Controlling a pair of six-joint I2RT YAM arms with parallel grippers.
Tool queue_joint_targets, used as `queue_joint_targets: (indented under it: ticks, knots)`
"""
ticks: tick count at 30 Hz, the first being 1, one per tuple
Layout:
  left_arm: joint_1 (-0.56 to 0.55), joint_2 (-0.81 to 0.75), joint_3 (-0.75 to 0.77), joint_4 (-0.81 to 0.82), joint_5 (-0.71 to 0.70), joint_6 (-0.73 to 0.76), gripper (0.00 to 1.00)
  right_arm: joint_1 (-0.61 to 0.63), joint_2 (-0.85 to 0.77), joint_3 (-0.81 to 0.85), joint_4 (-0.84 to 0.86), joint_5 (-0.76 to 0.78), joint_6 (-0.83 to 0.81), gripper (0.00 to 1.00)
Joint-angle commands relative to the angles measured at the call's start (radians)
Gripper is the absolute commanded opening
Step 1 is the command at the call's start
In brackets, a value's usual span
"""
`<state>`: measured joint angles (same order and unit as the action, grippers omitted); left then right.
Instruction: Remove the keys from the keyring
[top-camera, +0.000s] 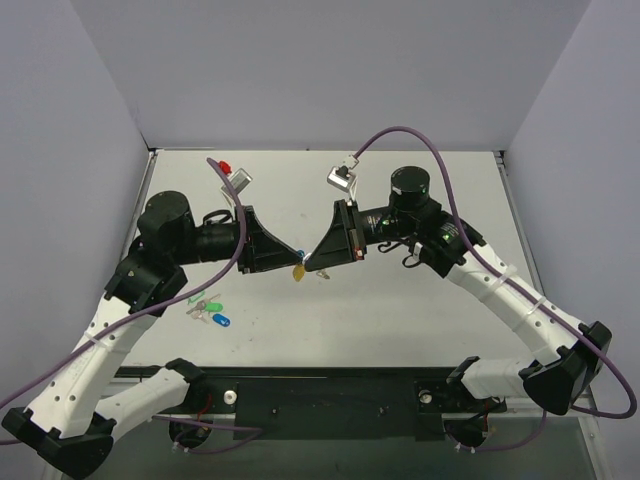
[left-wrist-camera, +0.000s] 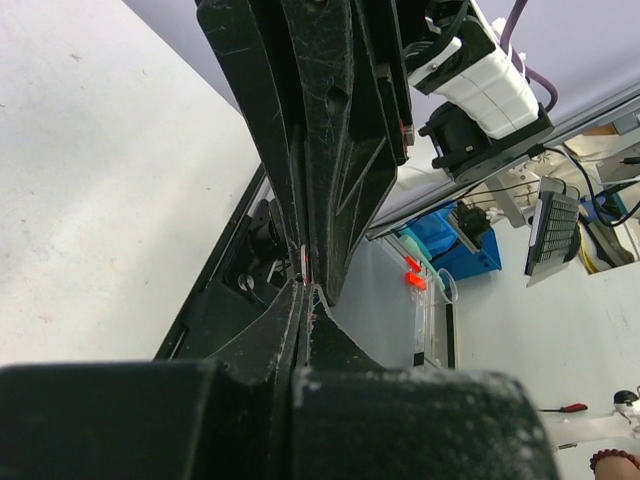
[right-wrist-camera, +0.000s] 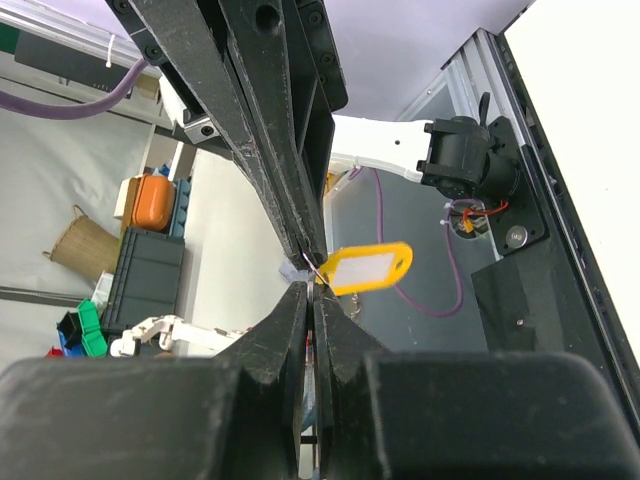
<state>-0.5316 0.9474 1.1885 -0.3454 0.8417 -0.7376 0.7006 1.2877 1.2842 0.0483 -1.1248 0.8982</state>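
Note:
Both grippers meet tip to tip above the middle of the table. The keyring's yellow-orange tag (top-camera: 298, 272) hangs just below the tips; in the right wrist view the tag (right-wrist-camera: 365, 268) sticks out sideways from its thin metal ring (right-wrist-camera: 318, 268). My left gripper (top-camera: 297, 256) is shut on the ring, and its tips show in the left wrist view (left-wrist-camera: 305, 288). My right gripper (top-camera: 310, 263) is shut on a thin flat silver piece, seemingly a key seen edge-on (right-wrist-camera: 312, 292). A small silver bit (top-camera: 322, 273) lies on the table under the right tips.
A small heap of coloured tags (top-camera: 207, 308), green, white and blue, lies on the table left of centre, under the left arm. A black rail (top-camera: 330, 385) runs along the table's near edge. Grey walls stand on the left, right and far sides.

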Motion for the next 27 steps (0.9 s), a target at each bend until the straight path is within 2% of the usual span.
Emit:
queue_joint_targets:
  ticks: [1, 13, 18, 22, 27]
  knots:
    - [-0.042, -0.006, 0.043, -0.033, 0.08, 0.023, 0.0, -0.018, 0.002, 0.055, 0.039, 0.056, -0.027, 0.0]
    - [-0.079, -0.006, 0.048, -0.09, 0.036, 0.063, 0.0, -0.064, -0.016, 0.076, 0.033, 0.125, -0.027, 0.0]
    - [-0.087, -0.006, 0.042, -0.102, 0.01, 0.072, 0.0, -0.139, -0.053, 0.076, 0.021, 0.247, -0.019, 0.0]
    - [-0.087, -0.01, 0.039, -0.135, -0.05, 0.087, 0.0, -0.223, -0.093, 0.04, -0.091, 0.397, -0.044, 0.0]
    - [-0.084, 0.004, 0.043, -0.279, -0.298, 0.138, 0.0, -0.277, -0.116, 0.017, -0.357, 0.597, -0.131, 0.0]
